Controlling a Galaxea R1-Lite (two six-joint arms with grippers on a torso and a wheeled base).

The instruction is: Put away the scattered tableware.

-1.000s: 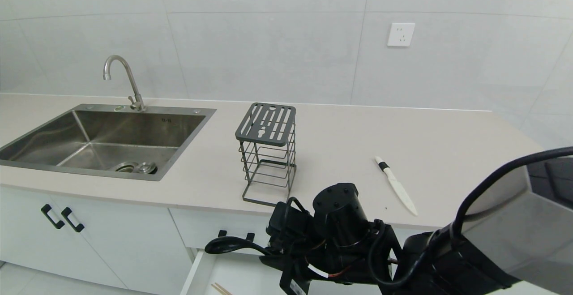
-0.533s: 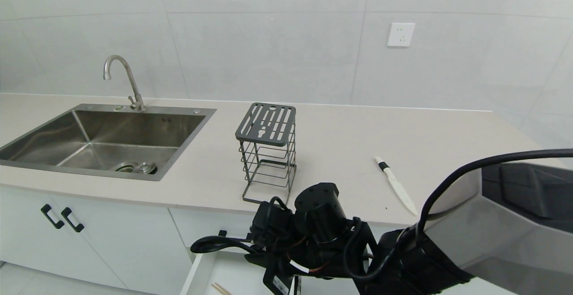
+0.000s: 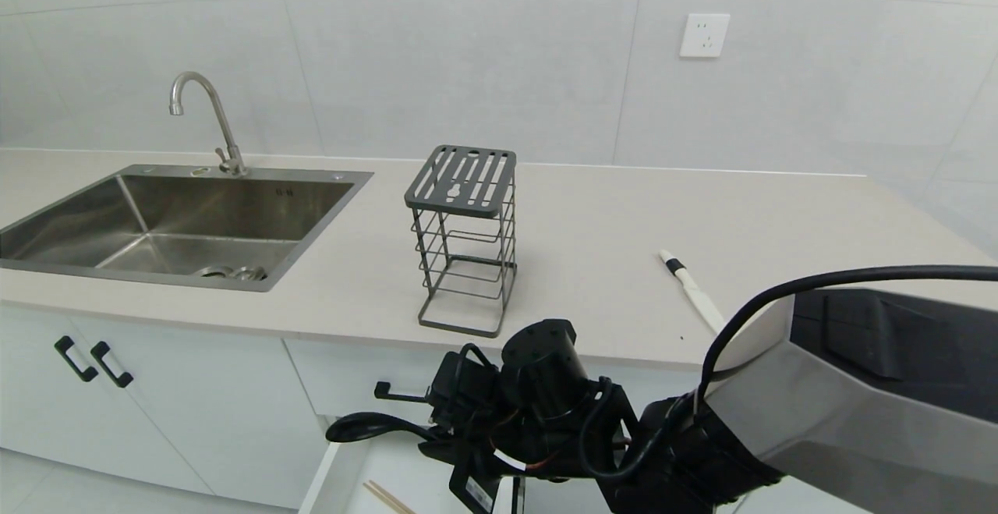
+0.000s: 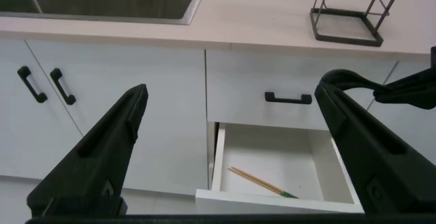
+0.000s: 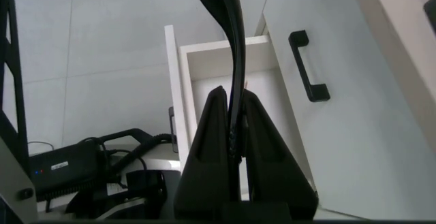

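In front of the drawer (image 4: 272, 199) our left gripper (image 4: 231, 98) hangs spread and empty, while above it our right gripper (image 5: 235, 98) clamps the black spoon (image 3: 362, 427), bowl out near the drawer's edge — released here, we fear it could clip that edge and drop outside.

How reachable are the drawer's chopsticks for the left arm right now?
Probably yes: the drawer is open, the chopsticks lie uncovered, and the open left gripper faces them unobstructed.
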